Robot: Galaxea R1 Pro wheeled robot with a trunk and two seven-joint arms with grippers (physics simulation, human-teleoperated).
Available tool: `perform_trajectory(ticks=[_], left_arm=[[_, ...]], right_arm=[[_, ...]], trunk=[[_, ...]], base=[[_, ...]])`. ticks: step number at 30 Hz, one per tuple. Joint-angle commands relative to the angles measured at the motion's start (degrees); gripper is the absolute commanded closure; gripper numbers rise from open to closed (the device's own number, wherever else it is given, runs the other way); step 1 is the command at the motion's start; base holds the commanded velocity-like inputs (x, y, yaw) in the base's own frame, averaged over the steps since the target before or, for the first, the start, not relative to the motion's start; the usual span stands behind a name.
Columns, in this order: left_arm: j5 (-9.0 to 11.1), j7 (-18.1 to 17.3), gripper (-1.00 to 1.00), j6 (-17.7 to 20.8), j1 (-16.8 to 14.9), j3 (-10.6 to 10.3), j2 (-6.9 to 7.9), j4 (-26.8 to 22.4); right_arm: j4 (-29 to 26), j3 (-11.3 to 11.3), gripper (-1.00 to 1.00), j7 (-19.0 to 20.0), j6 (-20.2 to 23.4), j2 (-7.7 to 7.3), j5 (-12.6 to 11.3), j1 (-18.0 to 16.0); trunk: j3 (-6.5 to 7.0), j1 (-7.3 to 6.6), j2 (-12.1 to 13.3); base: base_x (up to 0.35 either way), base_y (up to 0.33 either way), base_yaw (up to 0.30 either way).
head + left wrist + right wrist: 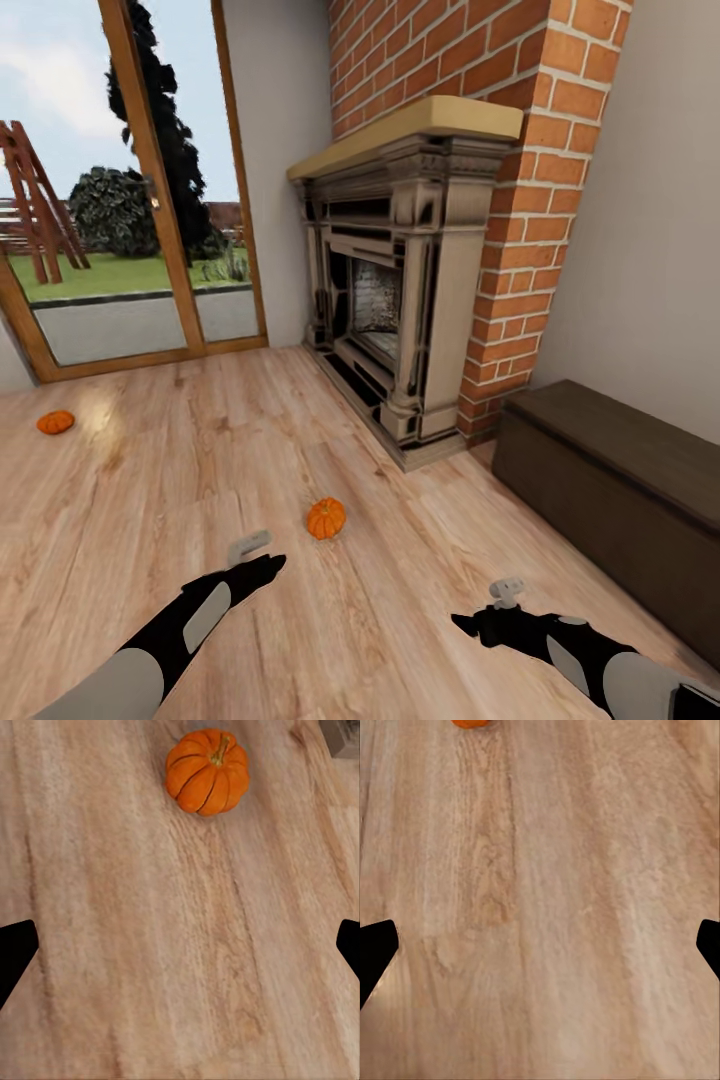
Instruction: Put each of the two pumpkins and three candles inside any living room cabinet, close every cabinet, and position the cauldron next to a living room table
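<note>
Both sets of fingers, left (262, 562) and right (470, 622), hang released above bare floor (200, 470); one pumpkin (326, 518) lies just ahead, fireplace (400, 300) beyond.

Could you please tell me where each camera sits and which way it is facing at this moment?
Head: high, looking forward and down at floor, fireplace, cabinet; both arms, left gripper, right gripper.
Left wrist: faces floor, near pumpkin; fingertips.
Right wrist: faces floor; fingertips.
Shared: near pumpkin.
</note>
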Motion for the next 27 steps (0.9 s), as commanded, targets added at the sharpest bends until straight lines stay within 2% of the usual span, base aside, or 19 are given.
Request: perform_trajectory(ticks=[1, 8, 27], left_arm=[[0.29, 0.01, -1.00, 0.14, -0.02, -0.24, 0.05, -0.04], [0.31, 0.01, -1.00, 0.15, -0.02, -0.25, 0.05, 0.12], [0.37, 0.01, -1.00, 0.08, 0.00, -0.24, -0.04, 1.63]], right_arm=[[0.00, 0.48, -1.00, 0.11, -0.26, -0.03, -0.32, -0.03], [0.00, 0.55, -1.00, 0.21, -0.12, -0.03, -0.32, -0.03], [0.00, 0.57, -1.00, 0.02, 0.00, -0.03, -0.24, -0.03]], trunk=[[-0.07, 0.01, -0.02], [0.12, 0.01, -0.02], [1.65, 0.01, -0.02]], base=[[0.238, 0.194, 0.184], [0.239, 0.195, 0.096], [0.252, 0.179, 0.122]])
